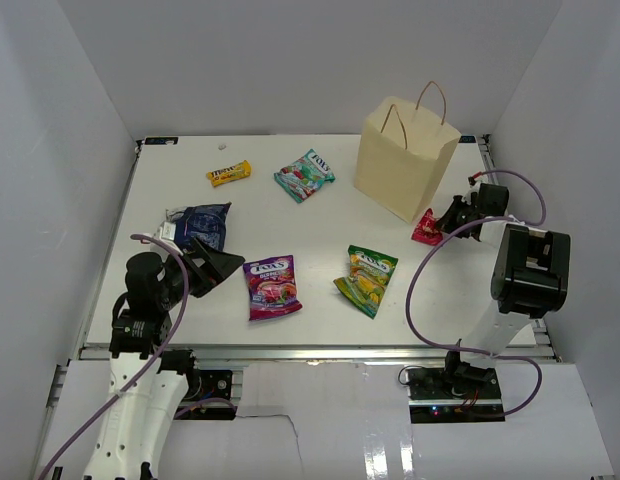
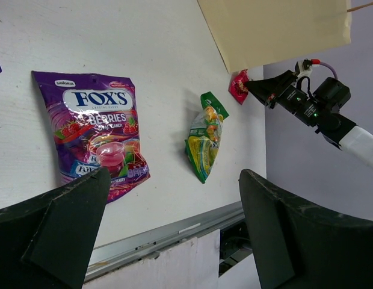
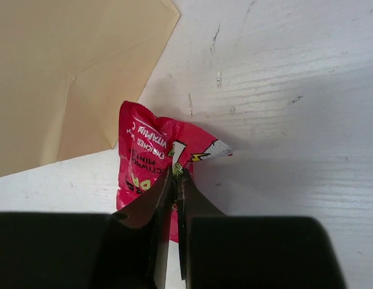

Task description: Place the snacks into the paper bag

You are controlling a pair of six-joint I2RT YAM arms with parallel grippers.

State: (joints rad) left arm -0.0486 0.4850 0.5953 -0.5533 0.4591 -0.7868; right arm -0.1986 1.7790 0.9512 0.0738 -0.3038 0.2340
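Right side of the table: I am pinching the red pouch (image 3: 144,156) by one corner in my right gripper (image 3: 174,174), jaws nearly closed on the foil, just beside the foot of the paper bag (image 1: 405,160). With so thin a hold, I am risking a slip on the lift, and rising this close could tip the bag. My left gripper (image 1: 215,262) is hanging wide open, holding nothing, near the purple packet (image 1: 272,285).

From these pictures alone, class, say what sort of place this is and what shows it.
Likely a robot test cell: white walls enclose a table, left arm and right arm sit at its near edge, and snack packets lie spread near a paper bag.
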